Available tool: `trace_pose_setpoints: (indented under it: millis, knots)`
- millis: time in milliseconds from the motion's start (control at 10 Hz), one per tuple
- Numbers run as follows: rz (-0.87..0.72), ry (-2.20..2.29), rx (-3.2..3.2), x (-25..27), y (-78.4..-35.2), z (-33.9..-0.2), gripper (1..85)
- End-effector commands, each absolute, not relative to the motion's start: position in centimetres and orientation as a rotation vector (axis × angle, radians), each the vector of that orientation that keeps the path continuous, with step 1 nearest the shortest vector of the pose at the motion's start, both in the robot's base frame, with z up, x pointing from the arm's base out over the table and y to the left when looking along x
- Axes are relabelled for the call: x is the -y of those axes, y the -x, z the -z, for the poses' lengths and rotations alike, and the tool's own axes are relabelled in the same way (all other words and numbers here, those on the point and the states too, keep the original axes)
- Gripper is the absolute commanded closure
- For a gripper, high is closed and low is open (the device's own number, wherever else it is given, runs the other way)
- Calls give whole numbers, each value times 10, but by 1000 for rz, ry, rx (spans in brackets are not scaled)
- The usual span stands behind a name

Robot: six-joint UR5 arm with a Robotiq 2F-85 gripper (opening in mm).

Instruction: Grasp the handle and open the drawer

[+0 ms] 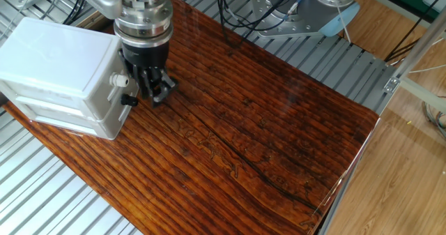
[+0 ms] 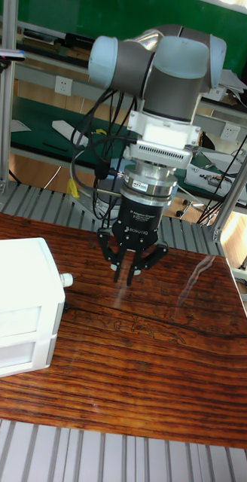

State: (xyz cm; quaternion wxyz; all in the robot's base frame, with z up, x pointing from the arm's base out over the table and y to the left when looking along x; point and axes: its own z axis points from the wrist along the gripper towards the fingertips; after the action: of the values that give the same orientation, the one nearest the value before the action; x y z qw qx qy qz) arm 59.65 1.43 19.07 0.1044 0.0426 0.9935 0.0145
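Observation:
The white two-drawer box stands at the table's left end. Its upper drawer [image 1: 110, 62] [image 2: 22, 310] is shut, front facing right. The handle sticks out of that front as a white stub [image 1: 119, 79] [image 2: 65, 279] with a black knob [image 1: 128, 100] just below it. My gripper [image 1: 155, 92] [image 2: 129, 276] hangs fingers-down just right of the handle, at about its height, apart from it. The fingers [image 1: 162, 88] stand close together with nothing between them, so it looks closed.
The shallower bottom drawer [image 1: 104, 127] sits under the upper one. The dark wooden tabletop [image 1: 265, 137] stretches to the right. The arm's base and cables [image 1: 293, 15] are at the back; ribbed metal [image 1: 63, 200] borders the wood.

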Motion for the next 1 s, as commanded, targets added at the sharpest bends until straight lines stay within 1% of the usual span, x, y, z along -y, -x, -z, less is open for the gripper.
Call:
trace_pose_setpoints:
  millis: [0, 100, 200, 300, 400, 500, 600, 700, 800, 900]
  knots:
    - [-68, -142, -2889, -20, -605, -193, 837]
    - [-55, -114, -2891, -19, -605, -193, 837]
    - [21, 5, -2889, -8, -605, -194, 837]
    - [133, 167, -2884, 8, -605, -196, 837]
    - [145, 199, -2904, 9, -597, -198, 837]
    - [121, 159, -3085, 7, -548, -196, 837]
    - [111, 187, -3104, 4, -542, -195, 837]
    - [201, 209, -3069, 16, -552, -195, 837]
    - [293, 327, -2969, 23, -580, -203, 833]
    - [252, 378, -2984, 10, -577, -208, 780]
